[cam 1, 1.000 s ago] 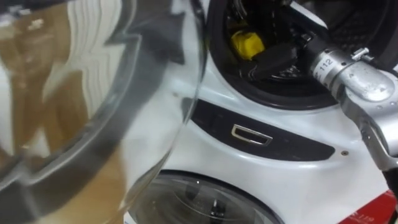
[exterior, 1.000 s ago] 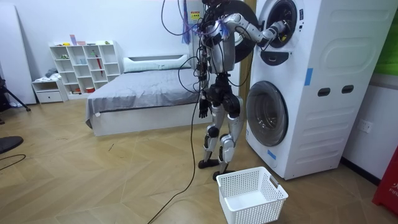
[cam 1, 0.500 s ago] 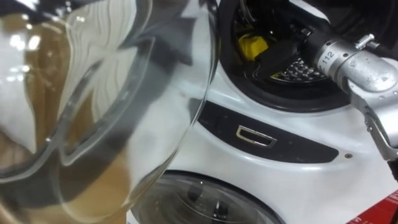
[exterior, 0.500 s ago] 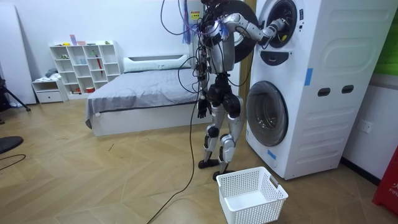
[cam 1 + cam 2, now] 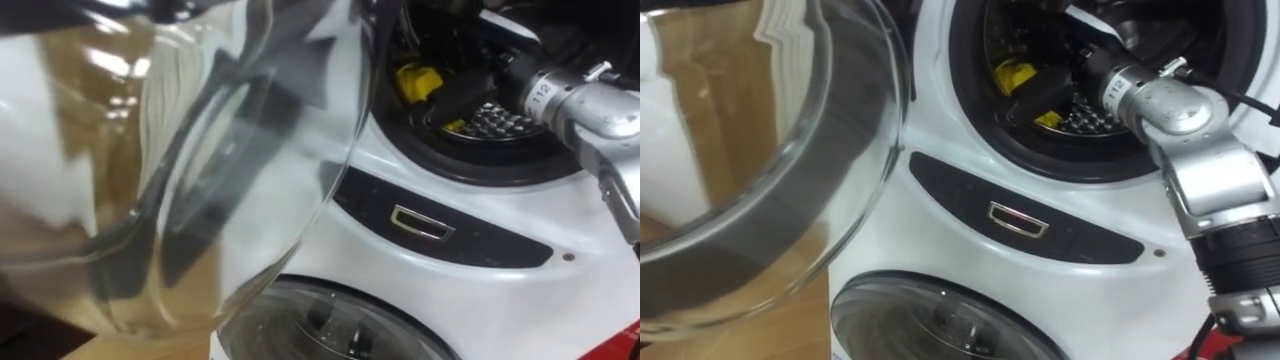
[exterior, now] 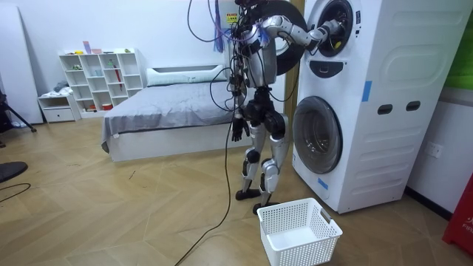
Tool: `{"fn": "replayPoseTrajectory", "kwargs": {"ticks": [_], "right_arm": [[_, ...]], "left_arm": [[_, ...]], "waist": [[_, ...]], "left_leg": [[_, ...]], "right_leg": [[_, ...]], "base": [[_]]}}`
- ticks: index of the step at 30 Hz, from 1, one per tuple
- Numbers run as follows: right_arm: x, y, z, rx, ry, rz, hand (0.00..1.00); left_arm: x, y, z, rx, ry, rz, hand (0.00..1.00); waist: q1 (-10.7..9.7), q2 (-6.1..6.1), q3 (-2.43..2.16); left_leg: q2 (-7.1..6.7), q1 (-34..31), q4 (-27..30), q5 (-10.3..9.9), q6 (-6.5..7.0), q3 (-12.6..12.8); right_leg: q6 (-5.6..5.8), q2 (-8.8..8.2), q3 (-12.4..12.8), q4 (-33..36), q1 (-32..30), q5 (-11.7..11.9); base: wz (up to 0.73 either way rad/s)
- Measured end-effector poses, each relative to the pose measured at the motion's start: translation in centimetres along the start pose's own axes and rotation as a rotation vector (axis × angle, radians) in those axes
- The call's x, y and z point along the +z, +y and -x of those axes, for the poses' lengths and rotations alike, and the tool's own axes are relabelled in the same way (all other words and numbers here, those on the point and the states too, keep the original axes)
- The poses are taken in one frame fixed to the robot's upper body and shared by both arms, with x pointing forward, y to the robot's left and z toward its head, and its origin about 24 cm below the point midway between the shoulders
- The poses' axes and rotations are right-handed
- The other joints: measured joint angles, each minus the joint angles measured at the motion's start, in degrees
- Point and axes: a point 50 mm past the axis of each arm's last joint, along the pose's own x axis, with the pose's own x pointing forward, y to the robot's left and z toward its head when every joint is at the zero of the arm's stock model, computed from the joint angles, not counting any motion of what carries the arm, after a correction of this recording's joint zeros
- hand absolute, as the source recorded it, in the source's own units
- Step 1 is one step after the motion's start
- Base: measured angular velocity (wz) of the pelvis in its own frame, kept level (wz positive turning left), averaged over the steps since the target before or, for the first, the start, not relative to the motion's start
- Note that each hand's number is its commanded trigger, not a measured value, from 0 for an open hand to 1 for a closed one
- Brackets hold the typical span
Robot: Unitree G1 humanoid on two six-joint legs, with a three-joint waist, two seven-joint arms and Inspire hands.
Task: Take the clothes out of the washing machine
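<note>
A white plastic laundry basket point(image 6: 295, 214) stood on the wooden floor point(image 6: 111, 214) in the lower middle of the room view. At middle left was a bed point(image 6: 170, 111) with a grey cover, and left of it a white cube shelf point(image 6: 100, 77) against the wall. A red object point(image 6: 462, 225) showed at the lower right edge.

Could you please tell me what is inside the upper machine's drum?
A yellow garment lies inside, with the right hand at it, before the perforated drum wall. The hand covers part of it; anything deeper is hidden.
</note>
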Motion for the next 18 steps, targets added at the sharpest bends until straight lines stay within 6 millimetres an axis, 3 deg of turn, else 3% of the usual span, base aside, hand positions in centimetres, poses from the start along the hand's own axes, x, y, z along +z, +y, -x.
{"fn": "replayPoseTrajectory", "kwargs": {"ticks": [7,18], "right_arm": [[-1.6,-2.8,1.1,-0.114,0.105,0.005,0.00],[-2.9,-3.3,1.3,-0.145,0.192,0.061,0.00]], "left_arm": [[-0.5,0.1,0.0,-0.005,0.022,0.037,0.00],[0.3,0.2,0.0,0.002,-0.012,0.079,0.00]], "waist": [[-0.68,0.91,-0.33],[-1.16,1.07,-0.44]], "left_leg": [[-0.65,0.03,-0.24,0.29,0.49,-1.06],[-0.76,0.95,-1.03,0.83,1.38,-1.23]], "right_leg": [[0.48,-0.64,-0.84,0.12,0.01,-0.14],[1.17,-1.01,-1.46,0.06,0.37,0.29]], "base": [[0.06],[0.03]]}}
